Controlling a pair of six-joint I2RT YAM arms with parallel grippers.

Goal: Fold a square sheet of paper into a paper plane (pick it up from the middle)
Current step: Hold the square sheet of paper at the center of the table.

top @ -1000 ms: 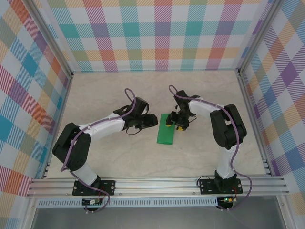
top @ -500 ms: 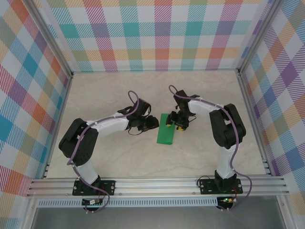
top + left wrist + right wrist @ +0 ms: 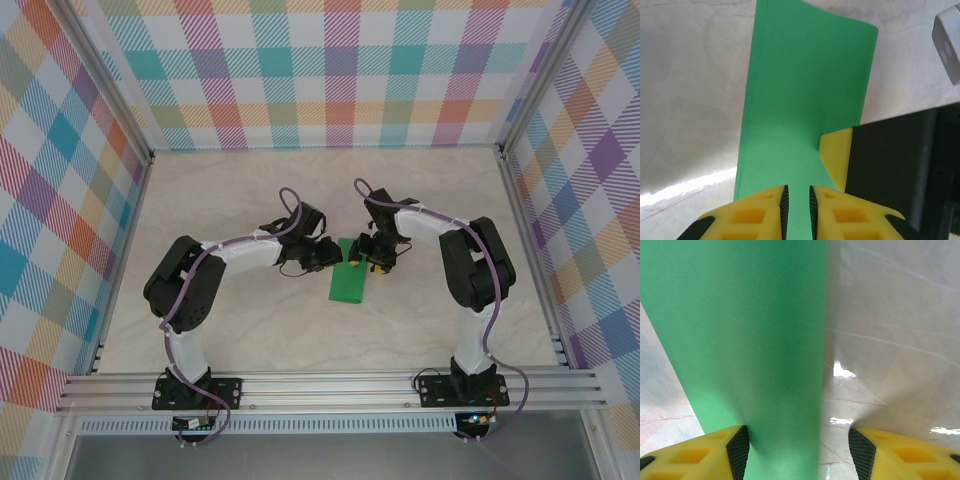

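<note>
1 green paper (image 3: 349, 283), folded | left gripper (image 3: 797, 200): slit-narrow over it, grasp unclear | right gripper (image 3: 797, 450): spread wide astride its edge

Tabletop (image 3: 250, 330): pale, marble-veined slab. Plaid panels (image 3: 330, 70): pastel checks standing along the tabletop's far, left and right edges. Aluminium rails (image 3: 330, 385): slotted bars along the tabletop's near edge. Aluminium posts (image 3: 110, 85): rising from its far corners.

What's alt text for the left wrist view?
Green paper runs up from between the nearly closed yellow left jaws, over a pale table. The right arm's yellow finger sits at its right edge.
</note>
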